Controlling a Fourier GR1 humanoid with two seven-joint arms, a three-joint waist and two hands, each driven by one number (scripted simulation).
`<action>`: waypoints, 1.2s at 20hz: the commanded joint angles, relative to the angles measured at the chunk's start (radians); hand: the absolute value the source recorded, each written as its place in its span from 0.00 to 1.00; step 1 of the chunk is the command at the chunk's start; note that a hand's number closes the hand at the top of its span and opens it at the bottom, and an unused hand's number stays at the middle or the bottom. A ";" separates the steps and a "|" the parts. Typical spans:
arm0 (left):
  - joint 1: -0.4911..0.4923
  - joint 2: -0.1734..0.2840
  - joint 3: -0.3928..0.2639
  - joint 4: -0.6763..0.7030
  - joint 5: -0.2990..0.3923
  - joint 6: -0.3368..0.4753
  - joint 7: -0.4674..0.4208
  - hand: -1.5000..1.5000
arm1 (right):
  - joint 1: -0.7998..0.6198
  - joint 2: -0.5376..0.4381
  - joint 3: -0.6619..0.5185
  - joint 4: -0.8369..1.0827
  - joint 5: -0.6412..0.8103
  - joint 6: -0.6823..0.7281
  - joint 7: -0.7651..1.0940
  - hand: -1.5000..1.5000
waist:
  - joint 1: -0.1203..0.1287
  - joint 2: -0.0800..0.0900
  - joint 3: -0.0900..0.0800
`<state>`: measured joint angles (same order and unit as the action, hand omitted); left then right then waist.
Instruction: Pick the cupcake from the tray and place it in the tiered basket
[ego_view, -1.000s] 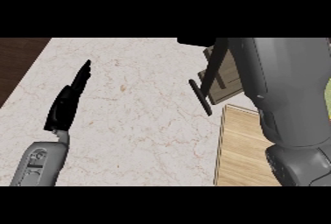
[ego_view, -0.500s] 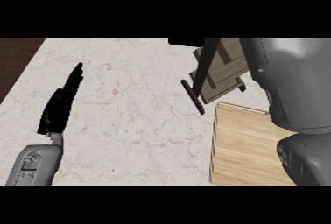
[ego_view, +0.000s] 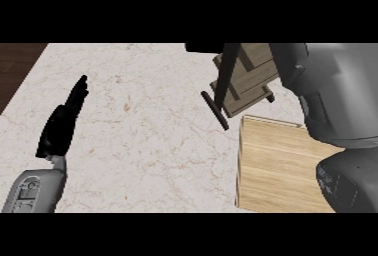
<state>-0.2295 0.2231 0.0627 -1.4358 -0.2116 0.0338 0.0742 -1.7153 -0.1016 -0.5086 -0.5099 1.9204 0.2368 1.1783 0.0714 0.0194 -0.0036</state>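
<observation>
The tiered basket (ego_view: 244, 85), a black frame with brown wooden slats, stands at the counter's far right of centre. The light wooden tray (ego_view: 280, 170) lies in front of it at the right. No cupcake shows in the head view. My left hand (ego_view: 63, 122) rests open on its edge over the left of the counter, fingers straight and pointing away, far from both basket and tray. Only my right grey forearm (ego_view: 332, 100) shows. It crosses the right side above the tray and covers part of the basket, and its hand is hidden.
The pale marble counter (ego_view: 162, 140) fills the middle of the view. A dark wooden strip (ego_view: 15, 65) runs beyond its left edge. The basket's black bar (ego_view: 215, 111) juts out toward the counter's middle.
My right forearm has swung to the right, uncovering more of the tray. My left hand has drifted slightly left and nearer, still open.
</observation>
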 joint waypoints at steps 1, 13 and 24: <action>0.026 -0.006 -0.003 -0.026 -0.001 0.004 0.015 0.50 | 0.014 0.013 -0.066 0.021 -0.028 -0.041 0.183 1.00 | -0.010 -0.003 0.002; 0.040 0.017 0.022 -0.006 0.013 -0.017 -0.019 0.50 | 0.099 0.100 -0.190 -0.096 -0.071 -0.301 0.266 0.00 | -0.024 -0.008 0.002; 0.007 0.022 0.036 -0.006 0.007 -0.004 0.013 0.50 | 0.053 0.101 -0.082 -0.226 0.086 -0.392 0.256 0.00 | -0.036 -0.014 0.002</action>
<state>-0.1971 0.2354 0.0899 -1.4328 -0.2094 0.0351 0.0589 -1.6263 -0.0084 -0.6287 -0.7194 1.9514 -0.0744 1.2111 0.0359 0.0061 -0.0019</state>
